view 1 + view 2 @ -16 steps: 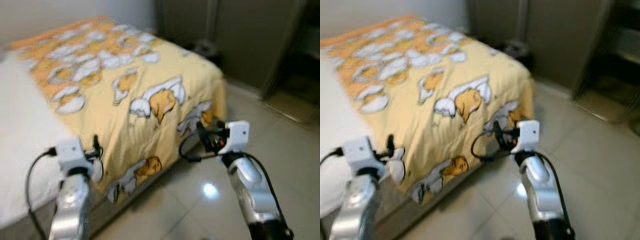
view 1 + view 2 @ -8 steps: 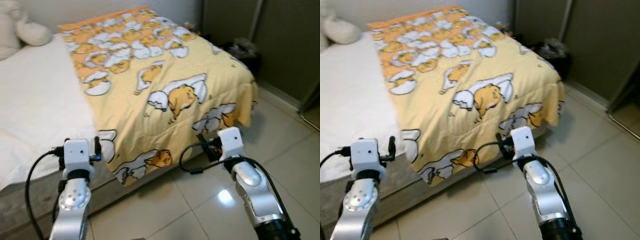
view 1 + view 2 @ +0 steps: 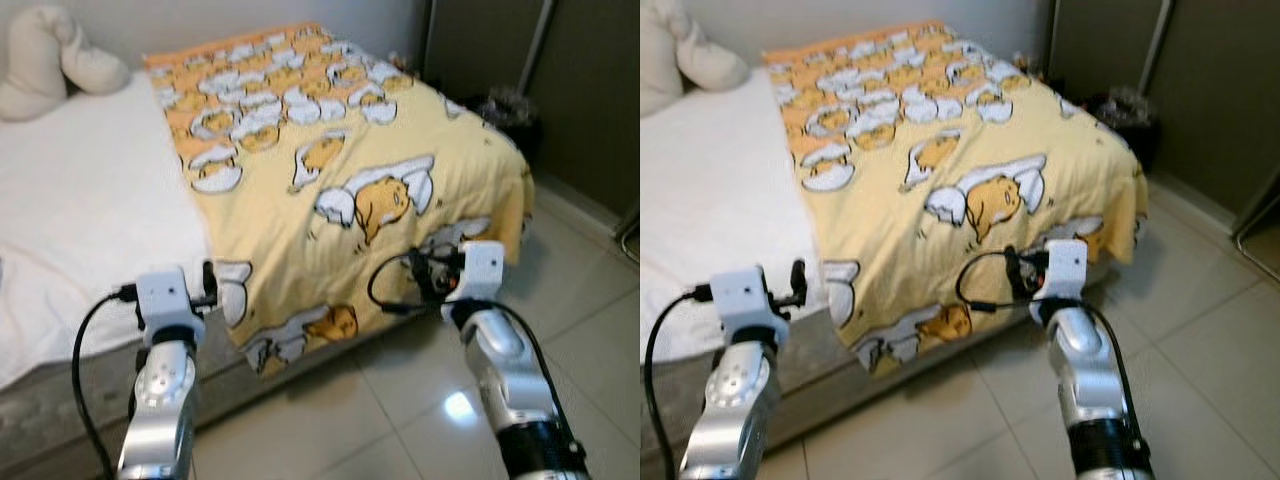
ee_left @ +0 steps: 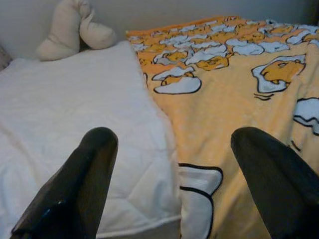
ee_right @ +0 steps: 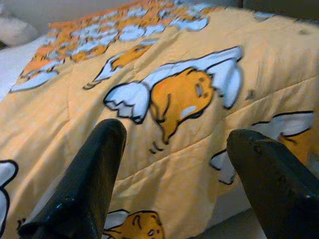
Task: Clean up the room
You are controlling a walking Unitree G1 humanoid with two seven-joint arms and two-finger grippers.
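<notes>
White mattress (image 3: 80,210) fills frame left; yellow cartoon-print blanket (image 3: 340,180) covers centre/right, hanging over bed edge. Cream pillow (image 3: 55,70), upper left. Dark bin (image 3: 505,110), upper right. L gripper (image 4: 172,164) and R gripper (image 5: 174,164): fingers spread apart, empty, near blanket's lower edge.

Illumination is soft, even indoor light; the white sheet (image 3: 90,210) ahead of the left gripper (image 4: 174,169) renders bright. A ceiling-light glare spot lies on the tiled floor (image 3: 458,405) below the right gripper (image 5: 172,164). Head views are mildly soft. In wrist views, the fingers (image 4: 79,184) are blurred and shadowed.
</notes>
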